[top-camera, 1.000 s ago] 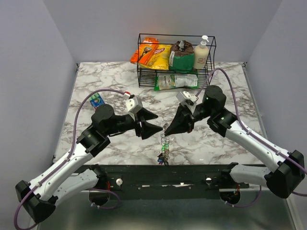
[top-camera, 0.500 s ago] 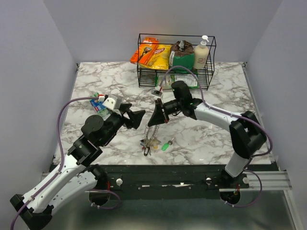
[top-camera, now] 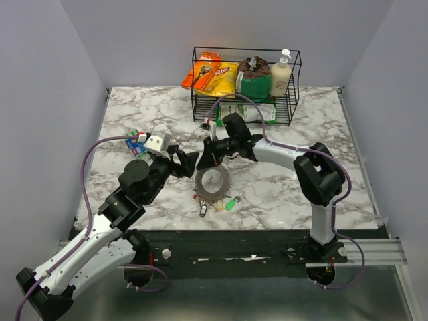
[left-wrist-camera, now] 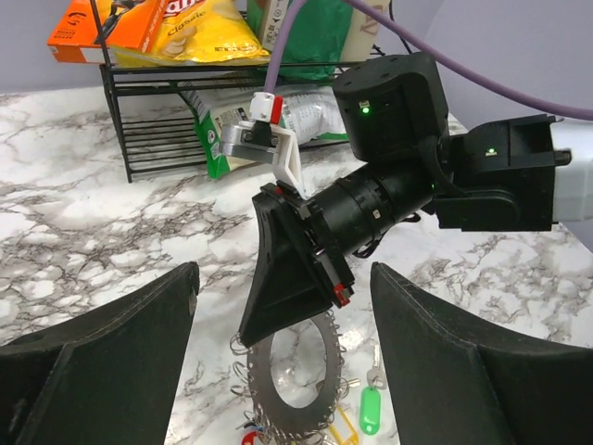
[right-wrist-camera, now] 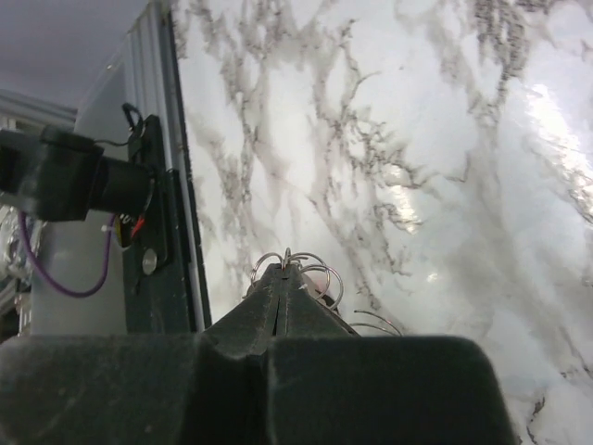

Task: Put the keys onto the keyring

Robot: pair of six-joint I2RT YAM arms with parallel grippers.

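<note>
Wire loops of the keyring (top-camera: 225, 187) poke out around the tip of the right fingers (right-wrist-camera: 278, 308), which are pressed tight together on the coil's edge. From above, that pinch sits on the far left rim of the ring. The ring spreads out as a grey toothed donut with an open middle on the desk (top-camera: 134, 114). The held edge is raised off the marble.

The left fingers (left-wrist-camera: 111, 345) are spread wide and grip nothing. Their own camera shows the right fingers and nearly the whole ring framed in the gap ahead of them. In the top view they sit just beside the ring's left rim, close to the right fingers and not touching them.

The keys (top-camera: 217, 204) cluster at the near rim of the ring. Among them are a green one (left-wrist-camera: 371, 409), a yellow one (left-wrist-camera: 345, 429) and a red one (left-wrist-camera: 248, 436). The frames do not show which of them are threaded onto the coil.

Farther out, a small blue packet (top-camera: 137, 142) lies on the desk to the left. A black wire rack (top-camera: 200, 107) stands at the back, holding snack bags and a pump bottle (top-camera: 281, 72).
</note>
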